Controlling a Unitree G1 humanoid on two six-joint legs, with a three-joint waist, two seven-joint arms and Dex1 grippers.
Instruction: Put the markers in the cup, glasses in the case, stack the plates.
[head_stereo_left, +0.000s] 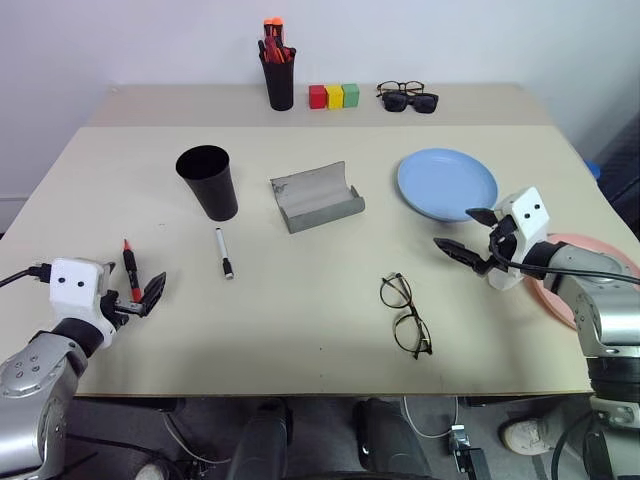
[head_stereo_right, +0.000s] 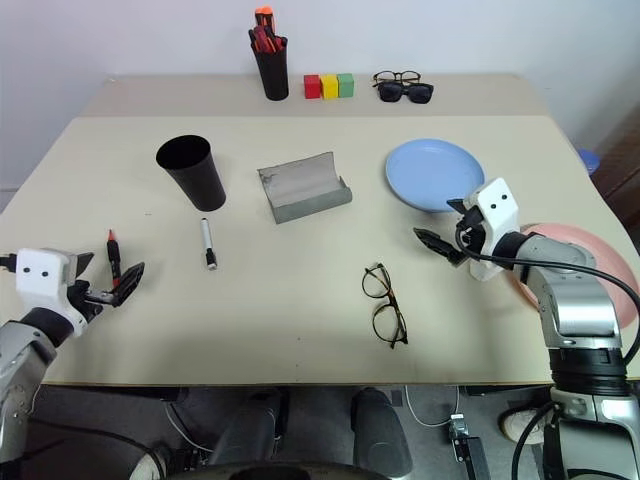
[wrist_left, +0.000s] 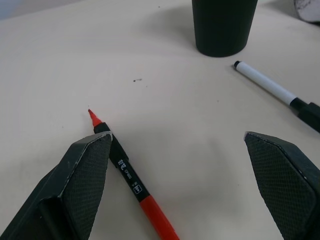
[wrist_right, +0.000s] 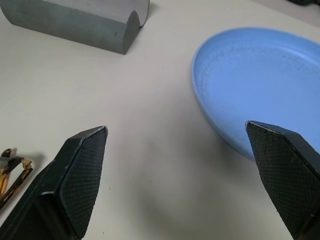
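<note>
The black marker with red tip and cap (head_stereo_left: 129, 270) lies on the table at the left, and in the left wrist view this marker (wrist_left: 131, 179) passes close by one finger. My left gripper (head_stereo_left: 140, 297) hovers open over it. The white marker (head_stereo_left: 223, 252) lies just before the black cup (head_stereo_left: 208, 182). The grey case (head_stereo_left: 315, 197) sits open mid-table. The wire-framed glasses (head_stereo_left: 405, 315) lie nearer the front. My right gripper (head_stereo_left: 459, 228) is open and empty beside the near rim of the blue plate (head_stereo_left: 447, 184). The pink plate (head_stereo_right: 622, 285) lies partly under my right arm.
At the table's far edge stand a black holder with orange-red pens (head_stereo_left: 278, 75), a row of red, yellow and green blocks (head_stereo_left: 333, 96), and dark sunglasses with another pair of spectacles (head_stereo_left: 408, 97). A seam crosses the tabletop (head_stereo_left: 300, 380) in front of them.
</note>
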